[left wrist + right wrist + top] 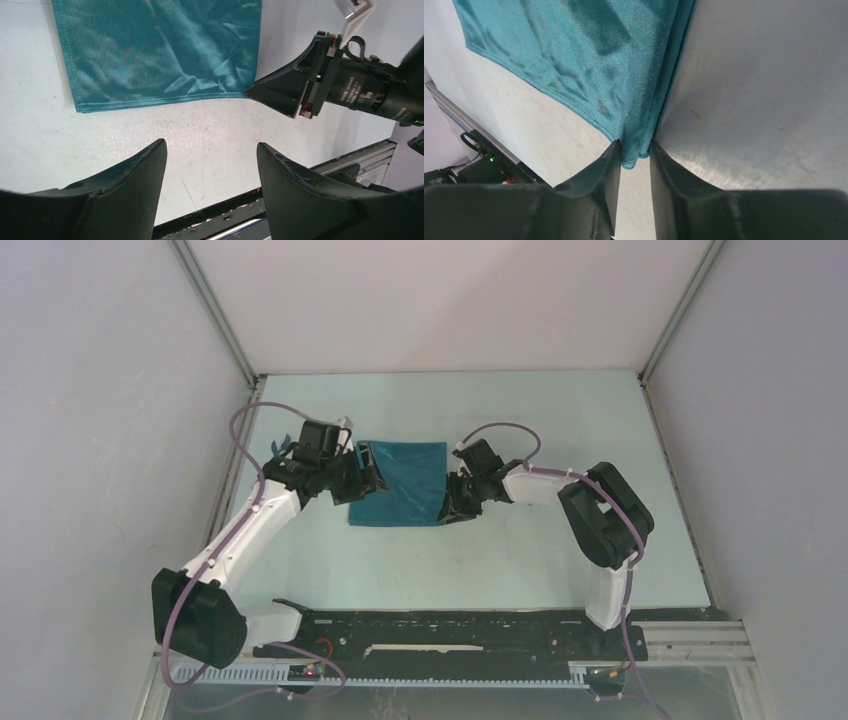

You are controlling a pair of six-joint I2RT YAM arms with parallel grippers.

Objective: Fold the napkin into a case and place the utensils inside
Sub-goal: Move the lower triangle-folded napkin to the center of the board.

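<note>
The teal napkin lies flat on the pale table, roughly square, with a doubled layer along its right edge. It also shows in the left wrist view and the right wrist view. My left gripper is at the napkin's left edge, open and empty, its jaws wide apart over bare table. My right gripper is shut on the napkin's near right corner; it also shows in the left wrist view. No narrow case bundle shows, and the blue utensils are at the table's left, partly hidden by my left arm.
A black rail runs along the table's near edge by the arm bases. Grey walls with metal posts close the table at the left, back and right. Purple cables loop over both arms.
</note>
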